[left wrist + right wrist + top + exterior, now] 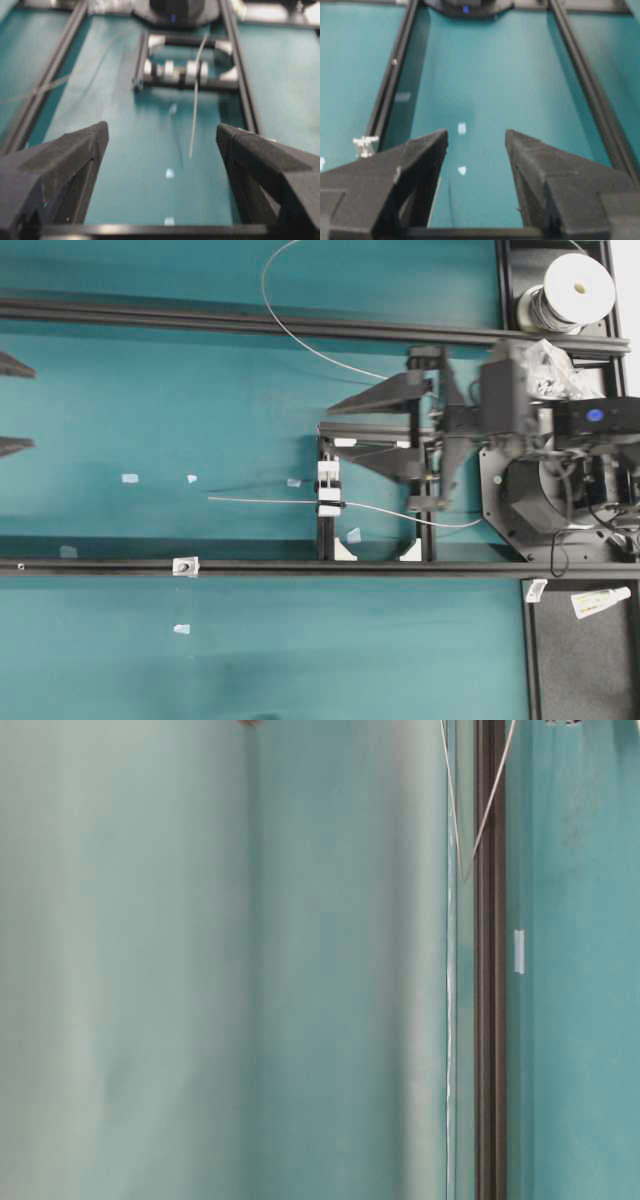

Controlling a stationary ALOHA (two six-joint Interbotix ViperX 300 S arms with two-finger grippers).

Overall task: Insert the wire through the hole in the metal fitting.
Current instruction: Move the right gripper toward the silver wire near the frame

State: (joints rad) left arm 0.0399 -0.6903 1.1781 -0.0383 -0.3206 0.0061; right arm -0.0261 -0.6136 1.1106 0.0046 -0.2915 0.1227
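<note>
Judging by how things lie, nothing is threaded yet: the thin silvery wire [265,502] sits in its white clamp block [329,490], the small shiny metal fitting [185,565] well apart on the black rail [100,567]. Both the left hand [162,145] and right hand [476,145] gape, grasping nothing.

Matte blk wedge fingers [65,160]; blk arm [560,440].

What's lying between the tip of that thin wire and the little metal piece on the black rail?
Overhead, only bare teal mat separates the wire tip from the metal fitting on the black rail; the nearest white scrap lies just outside that stretch.
</note>
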